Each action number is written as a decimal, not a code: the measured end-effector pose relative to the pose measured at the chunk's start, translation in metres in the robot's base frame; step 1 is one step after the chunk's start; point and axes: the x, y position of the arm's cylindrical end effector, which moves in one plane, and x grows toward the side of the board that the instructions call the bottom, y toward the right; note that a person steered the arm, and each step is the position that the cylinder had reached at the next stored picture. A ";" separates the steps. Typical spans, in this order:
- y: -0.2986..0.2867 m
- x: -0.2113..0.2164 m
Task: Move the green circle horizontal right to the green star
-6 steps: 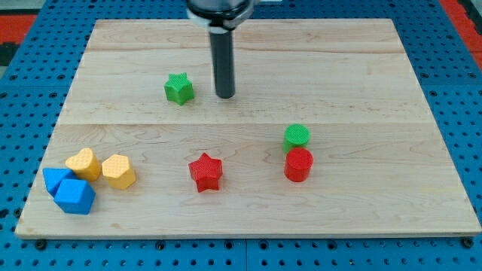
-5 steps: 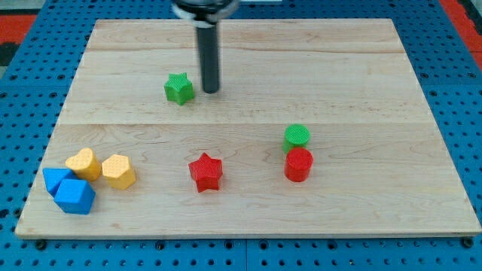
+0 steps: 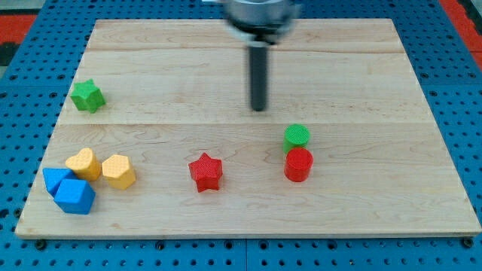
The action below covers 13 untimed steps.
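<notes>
The green circle (image 3: pixel 297 136) sits right of the board's middle, touching the red cylinder (image 3: pixel 298 164) just below it. The green star (image 3: pixel 87 95) lies near the board's left edge, in the upper half. My tip (image 3: pixel 259 109) is on the board above and to the left of the green circle, a short gap away, and far to the right of the green star. It touches no block.
A red star (image 3: pixel 205 172) lies below the centre. Two yellow blocks (image 3: pixel 83 162) (image 3: pixel 118 171) and two blue blocks (image 3: pixel 56 179) (image 3: pixel 74 196) cluster at the lower left corner. The wooden board (image 3: pixel 361 75) ends on a blue pegboard.
The green star has slid left from near the top centre to the left edge. My tip has moved right and down toward the green circle.
</notes>
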 end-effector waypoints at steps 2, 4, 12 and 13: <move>0.054 0.077; -0.081 0.041; -0.075 0.048; -0.080 0.038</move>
